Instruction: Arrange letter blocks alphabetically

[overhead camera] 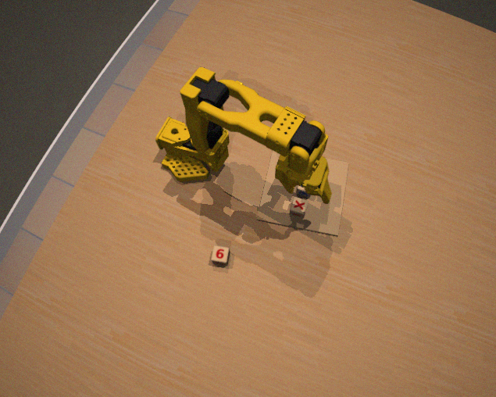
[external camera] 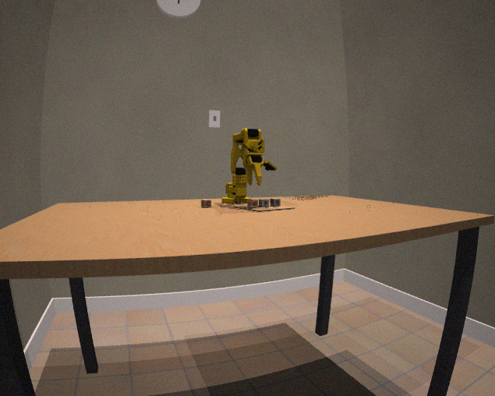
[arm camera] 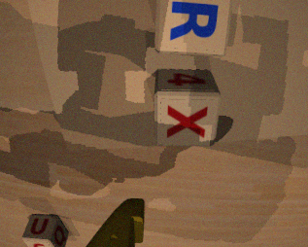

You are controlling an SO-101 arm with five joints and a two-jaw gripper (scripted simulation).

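Note:
The X block lies flat on the thin tan mat, red X on top. The R block, with a blue letter, stands close to it on its far side; in the top view the R block is mostly hidden under the gripper. A third block with a blue mark stands beside R in the same row; I cannot read its letter. The 6 block lies on bare table, off the mat. My gripper hangs above the row, open and empty.
The arm's base stands just left of the mat. The table's curved edge is far from the blocks.

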